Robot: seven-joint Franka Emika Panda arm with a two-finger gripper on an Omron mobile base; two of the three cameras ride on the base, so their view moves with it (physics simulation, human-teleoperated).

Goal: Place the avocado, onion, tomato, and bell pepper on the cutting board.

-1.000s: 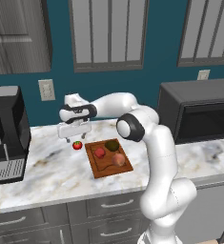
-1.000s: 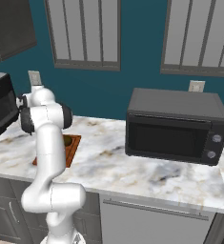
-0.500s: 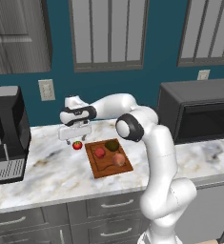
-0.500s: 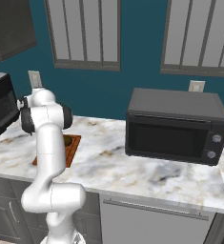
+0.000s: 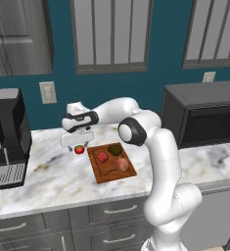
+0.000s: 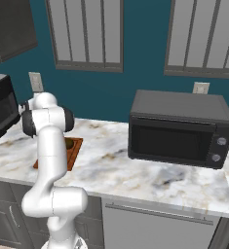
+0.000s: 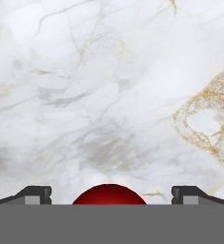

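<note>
**A:** Left base view: what do you see at the gripper?

**B:** You see the two-finger gripper (image 5: 78, 145) at the end of the white arm, lowered over the small round bright red tomato (image 5: 79, 149), which sits on the white marble counter (image 5: 43, 174) just left of the flat reddish-brown wooden cutting board (image 5: 111, 163). Whether the fingers touch the tomato you cannot tell here. On the board lie the blocky red bell pepper (image 5: 103, 157) at its left, the dark olive-brown egg-shaped avocado (image 5: 116, 149) at its far side and the peach-pink round onion (image 5: 122, 164) at its near right. A black coffee machine (image 5: 5, 137) stands at the far left, a dark microwave (image 5: 204, 113) at the right.

**A:** And the right base view?

**B:** You see the arm in front of the cutting board (image 6: 75, 148); a dark rounded shape on the board beside the arm may be the avocado. The microwave (image 6: 180, 128) stands to the right.

**A:** Hand view?

**B:** You see the gripper (image 7: 110, 194) spread wide, its fingertips (image 7: 35, 194) standing clear on either side of the tomato (image 7: 109, 194). Nothing is held. Marble counter (image 7: 108, 86) lies beyond.
</note>
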